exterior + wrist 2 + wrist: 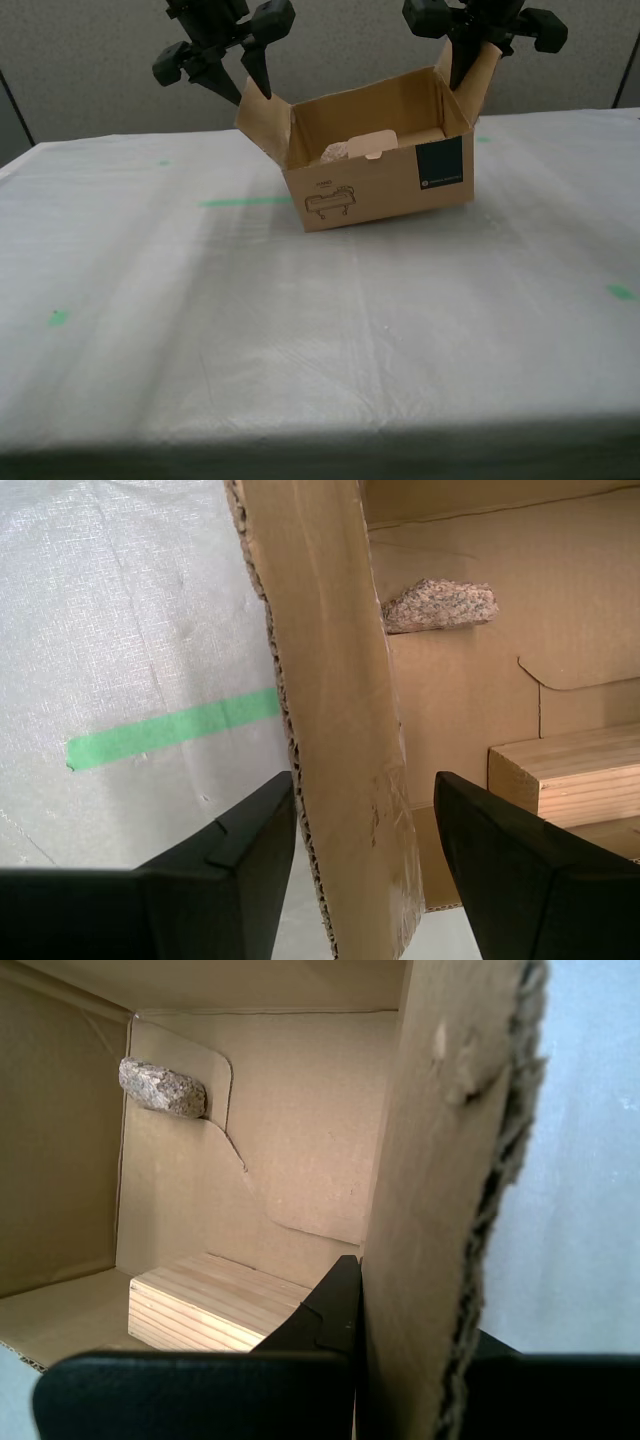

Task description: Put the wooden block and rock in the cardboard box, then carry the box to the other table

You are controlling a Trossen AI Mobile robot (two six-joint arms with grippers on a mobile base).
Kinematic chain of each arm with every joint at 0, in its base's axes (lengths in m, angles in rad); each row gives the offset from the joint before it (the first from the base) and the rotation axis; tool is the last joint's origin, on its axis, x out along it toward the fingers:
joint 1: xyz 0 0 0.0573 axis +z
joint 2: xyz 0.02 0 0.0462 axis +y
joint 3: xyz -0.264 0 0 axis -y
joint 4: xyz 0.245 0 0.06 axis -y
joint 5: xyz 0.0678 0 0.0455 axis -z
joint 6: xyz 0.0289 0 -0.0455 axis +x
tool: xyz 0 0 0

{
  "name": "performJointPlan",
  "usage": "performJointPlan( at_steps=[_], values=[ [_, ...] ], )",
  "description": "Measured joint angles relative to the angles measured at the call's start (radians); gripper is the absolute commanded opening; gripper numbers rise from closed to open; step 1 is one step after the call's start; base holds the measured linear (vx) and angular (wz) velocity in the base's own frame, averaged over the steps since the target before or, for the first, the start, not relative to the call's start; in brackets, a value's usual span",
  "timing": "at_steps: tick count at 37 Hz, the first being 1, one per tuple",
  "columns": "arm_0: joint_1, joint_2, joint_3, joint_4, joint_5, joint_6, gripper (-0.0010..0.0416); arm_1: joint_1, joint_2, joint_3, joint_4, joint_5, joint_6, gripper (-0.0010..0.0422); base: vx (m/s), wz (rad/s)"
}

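The cardboard box (380, 185) rests on the white-cloth table (300, 330), its teal label and line drawing facing the camera. Inside lie the grey-brown rock (440, 605) (160, 1088) (335, 152) against the left end wall and the pale wooden block (570, 775) (215, 1305) on the floor. My second gripper (362, 780) (262, 85) straddles the side flap (330, 710) at the exterior view's left, open, with a gap beside one finger. My first gripper (415, 1305) (465, 70) is shut on the opposite flap (440, 1190).
Green tape marks dot the wrinkled cloth: a strip (240, 202) (170, 730) beside the box at the exterior view's left, and small ones (58, 317) (620, 292) nearer the front. A grey partition wall stands behind the table.
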Motion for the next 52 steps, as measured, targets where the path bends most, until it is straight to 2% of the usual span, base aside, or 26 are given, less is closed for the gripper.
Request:
performJointPlan(
  at_steps=[23, 41, 45, 48, 52],
  values=[
    [0.000, 0.000, 0.000, 0.008, 0.000, 0.000, 0.0003, 0.000, 0.000, 0.000, -0.018, 0.000, 0.000, 0.0328, 0.000, 0.000],
    [0.001, 0.000, 0.000, 0.038, 0.000, 0.001, 0.0003, 0.000, 0.000, 0.000, -0.025, 0.000, 0.000, 0.0339, 0.000, 0.000],
    [0.001, 0.000, 0.000, 0.038, 0.000, -0.021, 0.0004, 0.000, 0.000, 0.000, -0.025, 0.000, 0.000, 0.0339, 0.000, 0.000],
    [0.001, 0.000, 0.000, 0.043, 0.000, -0.022, 0.0021, 0.000, 0.000, 0.000, -0.024, 0.000, 0.000, 0.0338, 0.000, 0.000],
    [0.002, 0.000, 0.000, 0.051, 0.000, -0.023, 0.0067, 0.000, 0.000, 0.000, -0.022, 0.000, 0.000, 0.0339, 0.000, 0.000]
  ],
)
